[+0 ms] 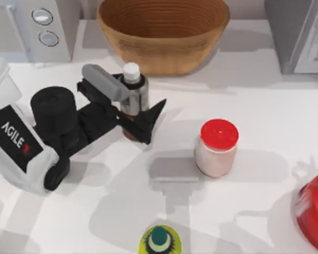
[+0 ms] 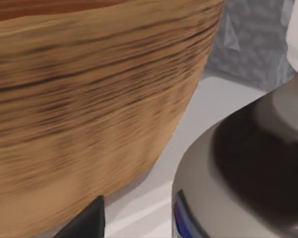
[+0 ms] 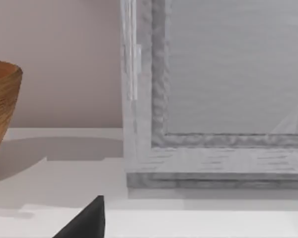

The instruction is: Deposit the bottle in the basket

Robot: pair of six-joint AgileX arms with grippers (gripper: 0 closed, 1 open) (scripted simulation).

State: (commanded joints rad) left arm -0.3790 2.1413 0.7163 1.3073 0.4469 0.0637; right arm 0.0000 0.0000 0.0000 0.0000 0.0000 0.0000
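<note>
Left gripper [image 1: 133, 108] is open round the bottle [image 1: 133, 91], not yet gripping its lower body; white cap up. Bottle sits at about 6 o'clock of the basket [image 1: 164, 58], just beside its near wall. Risk: too low a lift clips the rim, tipping or slipping the bottle, since grip would sit low.

basket [image 2: 89, 114] wall close | bottle [image 2: 248, 168] shoulder just beside | white table [image 2: 208, 114] between
</note>
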